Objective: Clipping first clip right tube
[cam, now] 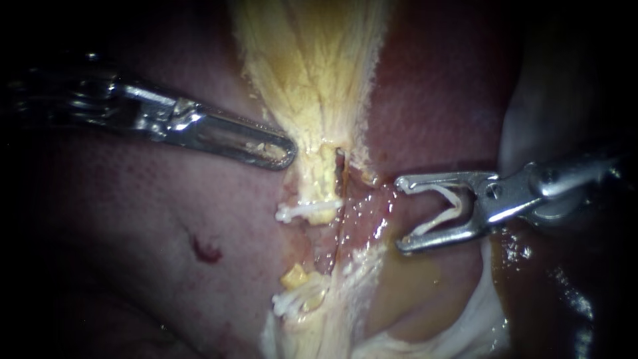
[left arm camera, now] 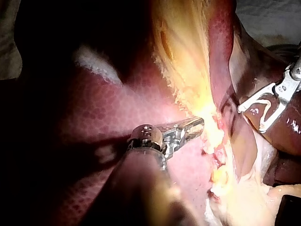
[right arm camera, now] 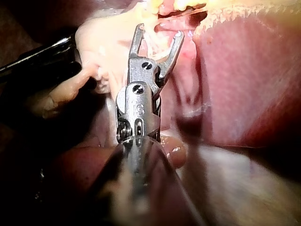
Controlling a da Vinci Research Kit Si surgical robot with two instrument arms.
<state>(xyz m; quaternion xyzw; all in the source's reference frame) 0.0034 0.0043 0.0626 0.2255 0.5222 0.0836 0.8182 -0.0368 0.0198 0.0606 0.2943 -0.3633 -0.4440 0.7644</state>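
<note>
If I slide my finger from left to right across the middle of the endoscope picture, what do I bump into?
My left instrument → yellowish tube with a white clip across it → right instrument, its jaws holding a second clip.

Support: liver (cam: pixel 133 219), surface wet. Directly on it: yellow tissue (cam: pixel 312 80) running down the middle, carrying two white clips (cam: pixel 309 211).
</note>
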